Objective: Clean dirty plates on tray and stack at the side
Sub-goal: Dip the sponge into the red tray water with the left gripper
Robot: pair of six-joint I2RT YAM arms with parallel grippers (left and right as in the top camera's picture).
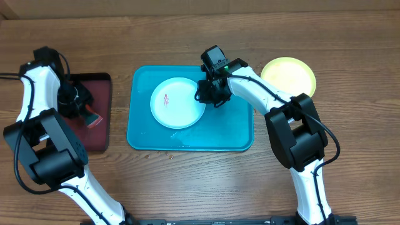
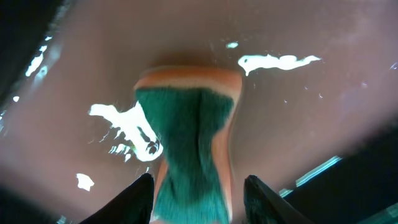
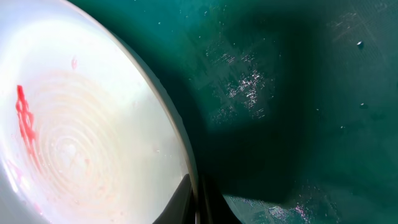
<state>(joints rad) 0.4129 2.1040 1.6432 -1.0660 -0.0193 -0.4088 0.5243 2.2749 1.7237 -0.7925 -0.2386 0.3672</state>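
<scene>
Where the two arms rise from the near edge of the wooden tabletop, each folds at the elbow and extends toward the far side. The left arm bows outward above the dark red tray, and the right arm angles inward above the teal tray. The left tool points down at one green-and-orange sponge lying on the dark red tray. Its fingers flank the sponge, but whether they press it cannot be told. The right tool has its fingers drawn close, pinching the right rim of the white plate. Two plates are visible. The white plate lies left of centre in the teal tray and bears one red smear. The yellow-green plate rests on the bare tabletop, farther off and beyond the teal tray's right corner. Two trays lie side by side, apart. Small specks dot the wood just beside the teal tray's near rim.
</scene>
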